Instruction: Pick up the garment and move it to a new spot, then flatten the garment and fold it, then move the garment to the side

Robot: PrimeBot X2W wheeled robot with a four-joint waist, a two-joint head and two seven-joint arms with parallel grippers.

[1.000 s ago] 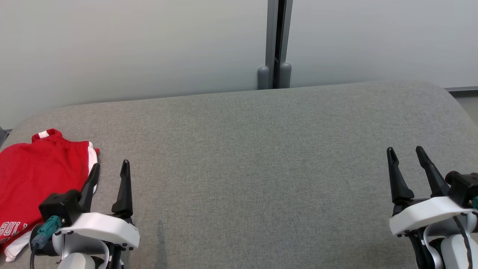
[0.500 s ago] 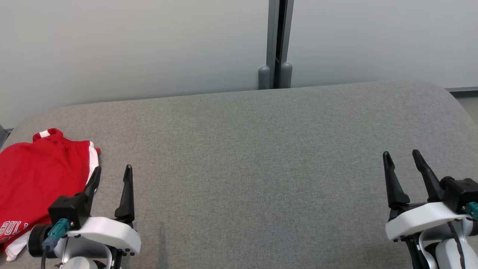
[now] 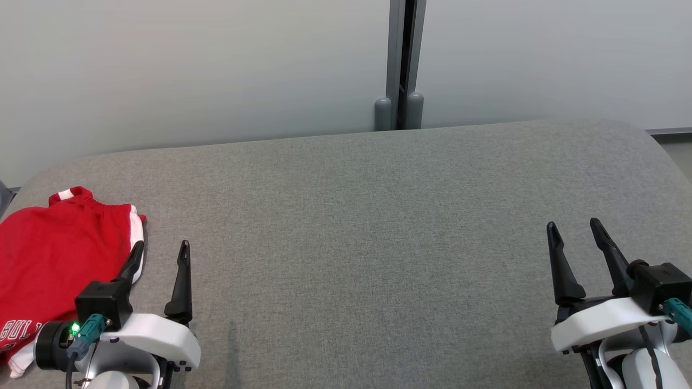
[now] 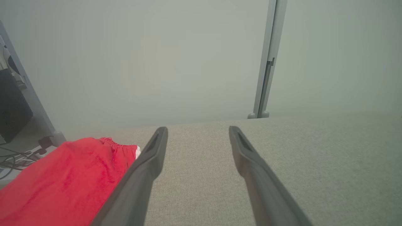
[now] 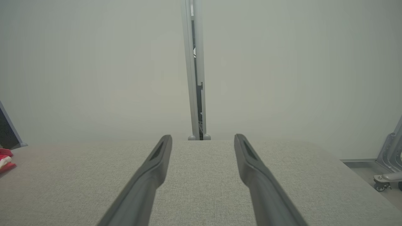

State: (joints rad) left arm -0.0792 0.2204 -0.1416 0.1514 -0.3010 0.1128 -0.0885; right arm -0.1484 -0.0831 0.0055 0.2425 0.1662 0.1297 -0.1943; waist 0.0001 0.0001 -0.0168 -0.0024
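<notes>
The garment point(image 3: 51, 259) is a pair of red shorts with white side trim and white lettering, lying loosely rumpled at the far left of the grey padded table point(image 3: 367, 227). My left gripper point(image 3: 161, 250) stands open just right of it, its left finger over the white trim edge. In the left wrist view the garment point(image 4: 62, 182) lies left of the open left gripper point(image 4: 198, 130). My right gripper point(image 3: 574, 227) stands open at the lower right, far from the garment, nothing between its fingers. The right wrist view shows the open right gripper point(image 5: 203, 138) and a sliver of the garment point(image 5: 4, 160) at the left edge.
A pale partition wall with a grey vertical post point(image 3: 399, 65) runs behind the table. Cables and dark equipment point(image 4: 12, 103) sit off the table's left end. A wheeled metal frame point(image 5: 388, 169) stands past the right end.
Both grippers have drawn back a little toward the bottom of the head view; the right one also shifted slightly left. The garment has not moved.
</notes>
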